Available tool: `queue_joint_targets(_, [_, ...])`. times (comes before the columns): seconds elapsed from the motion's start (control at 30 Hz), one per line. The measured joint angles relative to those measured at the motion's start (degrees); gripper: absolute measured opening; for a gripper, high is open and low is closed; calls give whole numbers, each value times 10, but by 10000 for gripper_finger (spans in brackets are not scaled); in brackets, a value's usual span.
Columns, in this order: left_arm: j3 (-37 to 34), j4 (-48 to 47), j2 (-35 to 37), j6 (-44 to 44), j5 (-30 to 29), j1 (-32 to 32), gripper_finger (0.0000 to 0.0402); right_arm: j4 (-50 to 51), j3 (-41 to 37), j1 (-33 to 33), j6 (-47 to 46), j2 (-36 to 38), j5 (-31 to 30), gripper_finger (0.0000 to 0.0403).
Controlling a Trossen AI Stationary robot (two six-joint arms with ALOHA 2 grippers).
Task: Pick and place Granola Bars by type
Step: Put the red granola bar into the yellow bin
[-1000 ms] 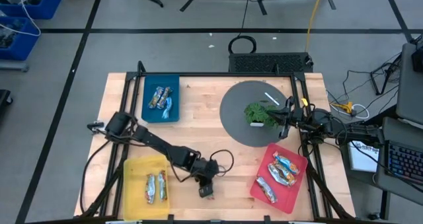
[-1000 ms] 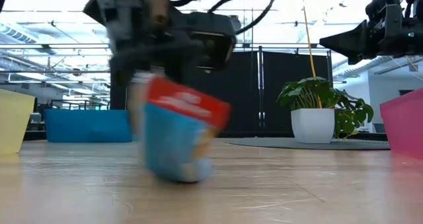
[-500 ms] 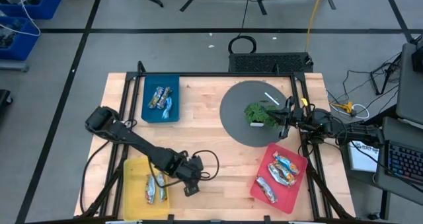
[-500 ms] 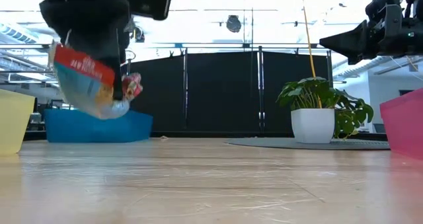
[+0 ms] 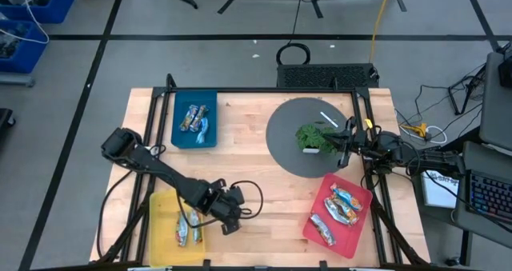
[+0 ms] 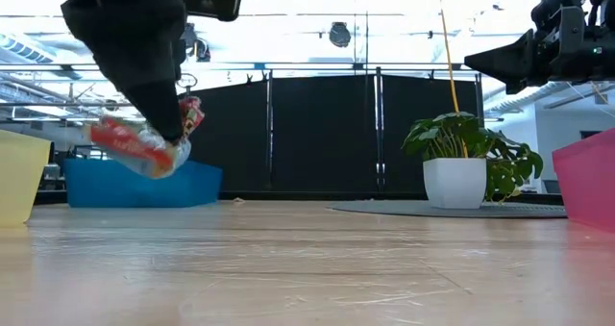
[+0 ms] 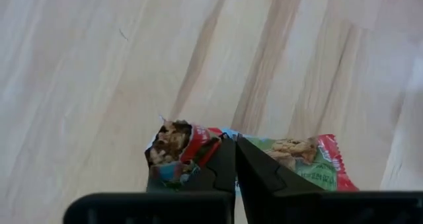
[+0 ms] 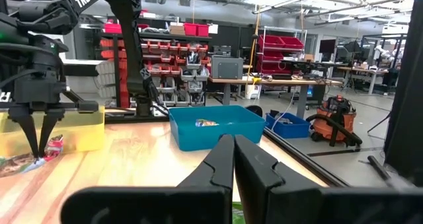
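The left gripper (image 5: pixel 230 225) hangs above the bench (image 5: pixel 248 163) near its front edge, just beside the yellow tray (image 5: pixel 164 211) at the front-left corner, with its jaws pinched shut on a red-green granola bar (image 7: pixel 301 161); the left wrist view shows the fingers (image 7: pixel 225 164) nipping the wrapper near its middle, and the low view shows the bar (image 6: pixel 144 143) dangling clear of the wood, tilted, with one end drooping. That thin grip on slick foil is the main hazard: the wrapper could slide out or swing during a fast move and drop onto the bare wood short of any tray. The second hazard is sorting. The yellow tray already holds two silvery bars (image 5: pixel 188 225), the blue tray (image 5: pixel 194 119) near the back-left corner holds bars of another kind (image 5: pixel 194 117), and the red tray (image 5: pixel 334 215) at the front-right corner holds three more (image 5: pixel 340 207); I cannot tell from above exactly which set matches the held bar, so a release into the nearest tray may mix types. A low pass over a tray wall could also snag the hanging end. The right gripper (image 5: pixel 346 135) waits, jaws closed and empty, over the dark round mat (image 5: pixel 284 143) by the potted plant (image 5: pixel 314 137), near the back-right corner.
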State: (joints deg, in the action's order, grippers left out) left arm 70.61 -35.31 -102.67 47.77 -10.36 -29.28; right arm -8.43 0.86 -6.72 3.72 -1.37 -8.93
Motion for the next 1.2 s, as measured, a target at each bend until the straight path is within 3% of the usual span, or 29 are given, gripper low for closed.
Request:
queue_joint_targets(0.43, [0,-51,7,38,-6,-27,2,0,0,0,0,0,0,6])
queue_joint_targets(0.77, [1,-70,135,89,-112,-89,1,0,0,0,0,0,0,6])
queue_joint_targets(0.9, [1,-135,173,159,-107,-132,1,0,0,0,0,0,0,6])
queue_joint_targets(1.07, [1,-249,185,325,-51,-203,1,0,0,0,0,0,0,6])
queue_joint_targets(1.2, [1,-252,180,430,1,-260,0,0,0,0,0,0,0,6])
